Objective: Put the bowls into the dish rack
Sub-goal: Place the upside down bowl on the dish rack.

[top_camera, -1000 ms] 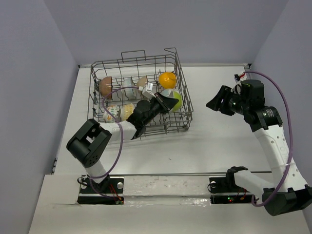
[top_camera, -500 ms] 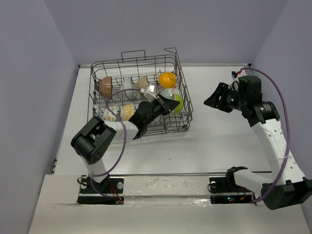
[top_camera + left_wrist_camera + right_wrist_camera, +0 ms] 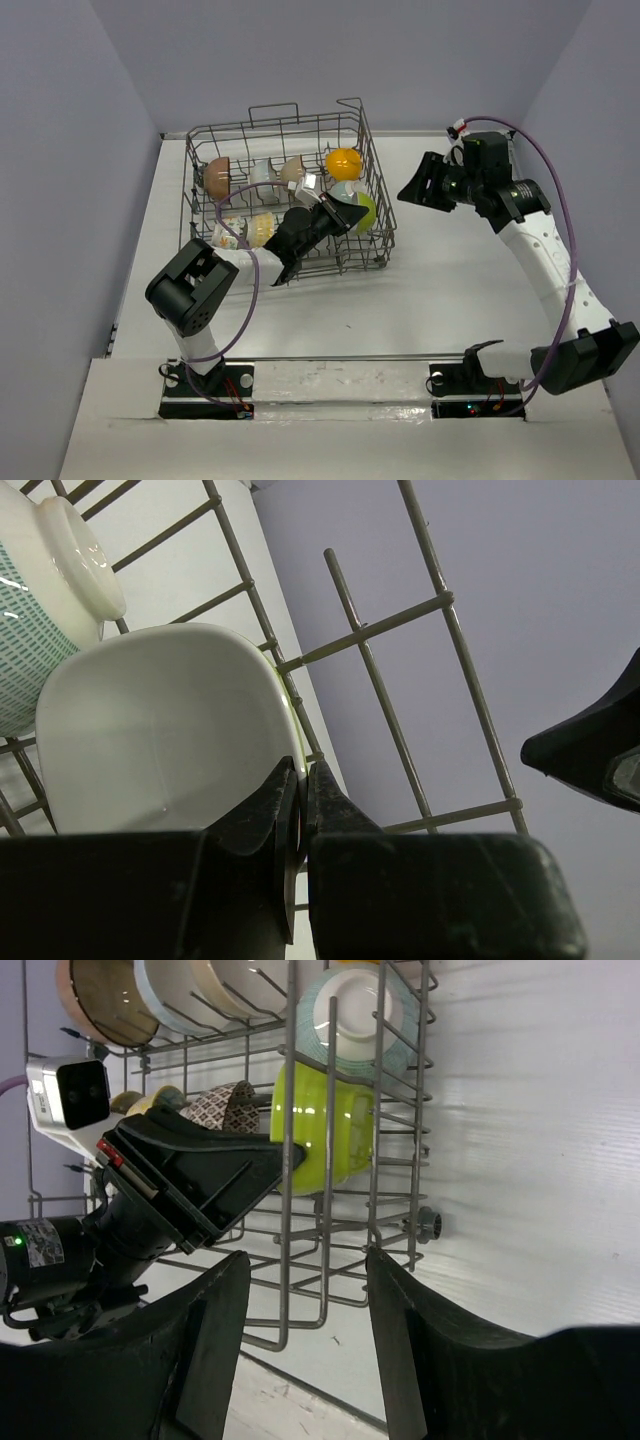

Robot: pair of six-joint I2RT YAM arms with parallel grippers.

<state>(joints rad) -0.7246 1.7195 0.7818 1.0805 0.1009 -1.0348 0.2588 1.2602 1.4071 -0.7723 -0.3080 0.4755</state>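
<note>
Against dish rack (image 3: 372, 190) right wall, left fingers (image 3: 250, 815) pinch green bowl (image 3: 320, 1130) rim; right fingers (image 3: 215, 1340) parted, above table (image 3: 450, 280) beside rack.

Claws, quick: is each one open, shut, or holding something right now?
Left claw: closed, pinching the rim of the white bowl inside the dish rack.
Right claw: open, holding nothing.

Closed jaws pinch bowl (image 3: 160, 730) rim; rack wires (image 3: 380, 695) behind.
</note>
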